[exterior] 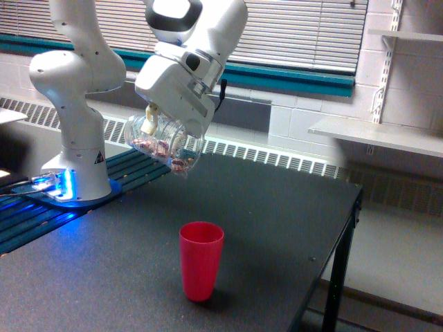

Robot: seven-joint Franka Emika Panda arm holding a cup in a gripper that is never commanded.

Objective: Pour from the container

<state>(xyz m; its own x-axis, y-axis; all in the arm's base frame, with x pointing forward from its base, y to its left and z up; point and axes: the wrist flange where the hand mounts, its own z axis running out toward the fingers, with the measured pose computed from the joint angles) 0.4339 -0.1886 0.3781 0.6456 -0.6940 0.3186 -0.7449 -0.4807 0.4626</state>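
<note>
Exterior view | hand [160, 129] clamped on container [165, 146] — tilted, just beneath the hand | red cup [201, 260] below

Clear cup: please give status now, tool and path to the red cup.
Tool shut on clear cup, tilted, mouth down toward exterior view's right. Small reddish pieces inside. Red cup upright on table, below. Nothing between.

Surface: black table [277, 207], matte top, dark metal legs.
On it: red plastic cup [201, 260], upright, near the front edge.
Beside it: white robot base [77, 173].
</note>
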